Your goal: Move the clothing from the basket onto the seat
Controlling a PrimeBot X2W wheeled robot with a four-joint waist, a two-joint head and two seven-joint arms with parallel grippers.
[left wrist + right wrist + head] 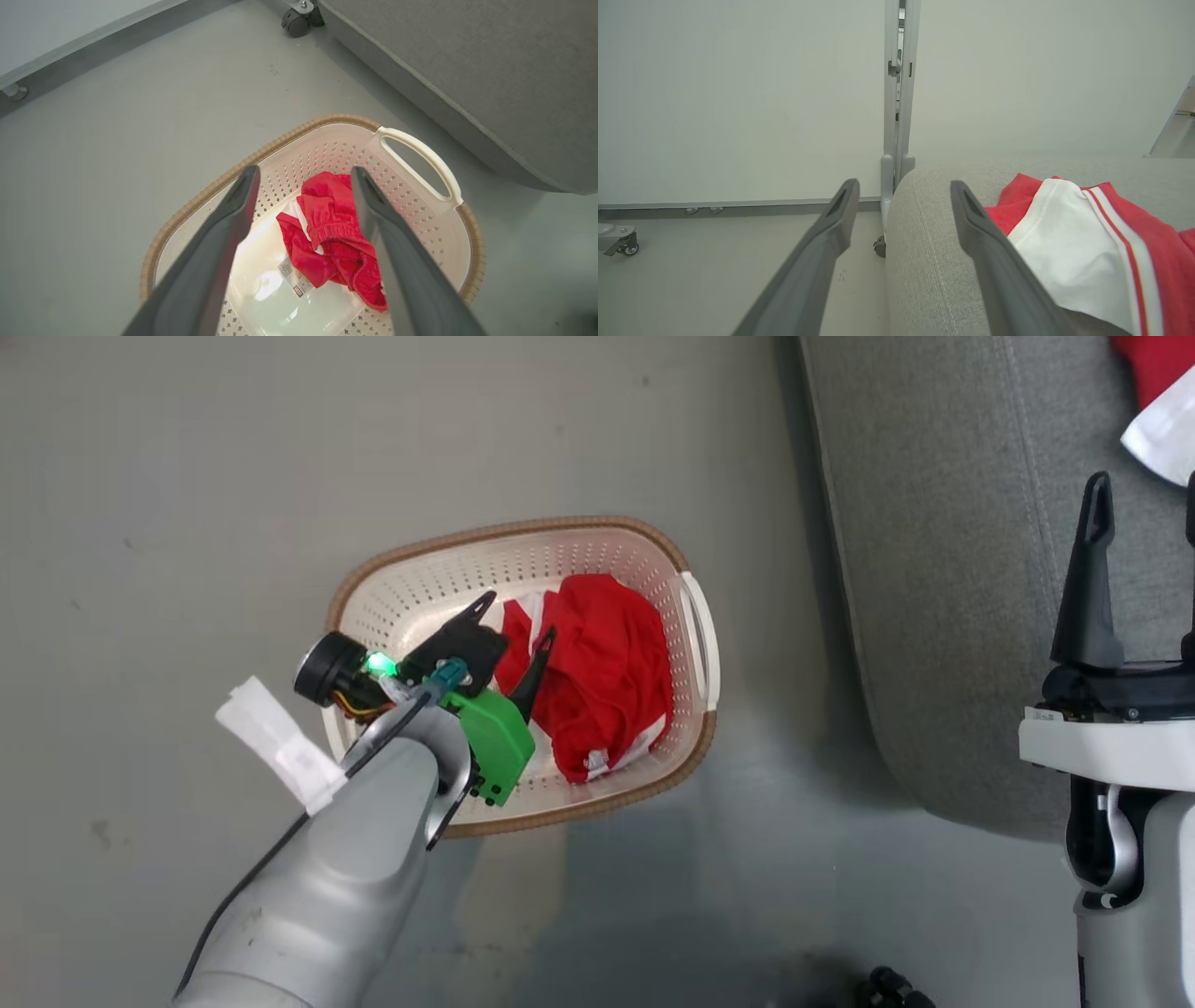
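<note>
A crumpled red garment (pixel 607 672) (pixel 336 233) of the clothing lies in the right half of the cream basket (pixel 411 588) (pixel 420 219), which stands on the floor. My left gripper (pixel 515 618) (pixel 303 175) hangs open just above the basket, its fingers either side of the cloth's near edge, nothing held. Another red and white garment (pixel 1158 401) (pixel 1087 252) lies on the grey seat (pixel 943 569) (pixel 934 261) (pixel 467 65). Over the seat's edge my right gripper (pixel 1144 495) (pixel 903 186) stands open and empty, beside that garment.
The basket sits on a plain grey floor (pixel 187 476), a short gap from the seat's side. A white partition wall (pixel 738 93) with a castor-footed post (pixel 896 140) stands behind the seat. A white tag (pixel 275 742) hangs from my left forearm.
</note>
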